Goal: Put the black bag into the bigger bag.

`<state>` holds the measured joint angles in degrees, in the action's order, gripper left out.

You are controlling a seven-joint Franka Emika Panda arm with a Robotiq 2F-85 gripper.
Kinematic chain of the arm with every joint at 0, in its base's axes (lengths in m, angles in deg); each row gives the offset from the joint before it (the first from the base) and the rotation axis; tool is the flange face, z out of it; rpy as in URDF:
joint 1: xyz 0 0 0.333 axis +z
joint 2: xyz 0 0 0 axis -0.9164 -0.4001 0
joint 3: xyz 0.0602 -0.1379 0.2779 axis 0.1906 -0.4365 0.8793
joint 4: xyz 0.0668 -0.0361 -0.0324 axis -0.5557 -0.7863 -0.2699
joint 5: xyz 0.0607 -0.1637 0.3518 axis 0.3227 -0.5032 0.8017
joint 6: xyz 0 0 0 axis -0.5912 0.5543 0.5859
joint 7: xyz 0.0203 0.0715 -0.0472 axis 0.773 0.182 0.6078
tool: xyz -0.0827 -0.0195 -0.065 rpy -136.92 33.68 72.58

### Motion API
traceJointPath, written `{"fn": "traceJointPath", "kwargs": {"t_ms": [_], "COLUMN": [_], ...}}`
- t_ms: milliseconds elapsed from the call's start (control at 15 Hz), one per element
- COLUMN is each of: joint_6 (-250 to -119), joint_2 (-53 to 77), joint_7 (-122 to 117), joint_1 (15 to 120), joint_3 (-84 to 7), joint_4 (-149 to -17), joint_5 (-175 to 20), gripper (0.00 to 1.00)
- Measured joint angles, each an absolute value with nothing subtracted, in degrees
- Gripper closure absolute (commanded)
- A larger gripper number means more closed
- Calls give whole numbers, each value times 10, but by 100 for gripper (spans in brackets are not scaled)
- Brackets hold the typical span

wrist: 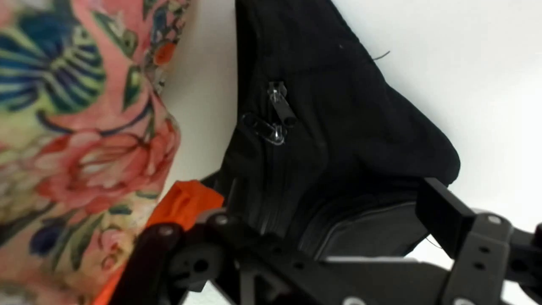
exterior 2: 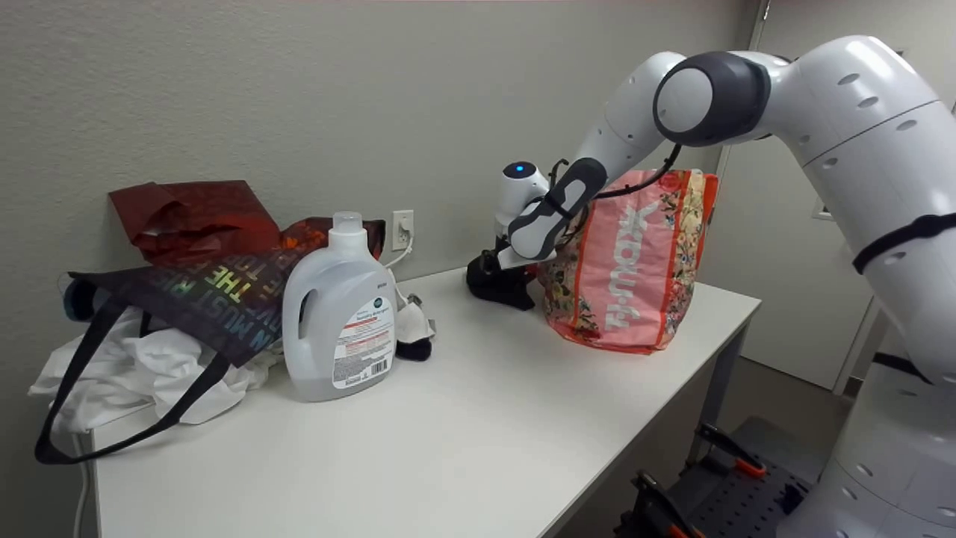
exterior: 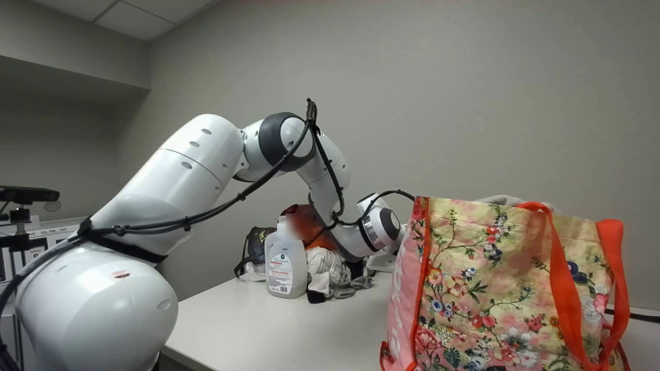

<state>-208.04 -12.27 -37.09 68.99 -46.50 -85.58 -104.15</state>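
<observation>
The black bag [wrist: 334, 106] lies on the table [exterior 2: 448, 418], outside the tote [exterior 2: 635, 254] and just beside it. In the wrist view the tote is at nine o'clock of the black bag, a strip of table showing between them for part of the way; an orange piece [wrist: 186, 203] of the tote is at eight o'clock. The gripper [wrist: 332, 190] enters from six o'clock and is released, its fingers spread, with part of the black bag between them; whether either finger touches it I cannot tell.

In an exterior view the arm [exterior 2: 717, 97] reaches down to the black bag, at nine o'clock of the tote, which stands upright. In both exterior views a jug [exterior 2: 340, 314] stands at nine o'clock of the tote, well apart. In an exterior view a lettered bag [exterior 2: 216, 299] is at nine o'clock of the jug, a red item [exterior 2: 202, 217] at ten, white cloth [exterior 2: 160, 359] at eight and an outlet [exterior 2: 402, 226] at one.
</observation>
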Motion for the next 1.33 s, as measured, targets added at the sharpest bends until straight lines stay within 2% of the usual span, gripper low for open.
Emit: {"fn": "traceJointPath", "kwargs": {"t_ms": [267,333,400,933,1200,1333], "joint_6": [-2092,-2092,-2092,-2079,-2059,-2057], "joint_2": [-182,-196,-211,-287,-299,-301], "joint_7": [-317,-307,-296,-242,-241,-239], "joint_1": [692,693,693,690,691,692], "joint_3": [-484,-488,-491,-494,-494,-494], "joint_4": [-796,-779,-763,-664,-632,-621], "joint_5": [-971,-954,-939,-859,-854,-854], "gripper": [0,11,26,87,96,93]}}
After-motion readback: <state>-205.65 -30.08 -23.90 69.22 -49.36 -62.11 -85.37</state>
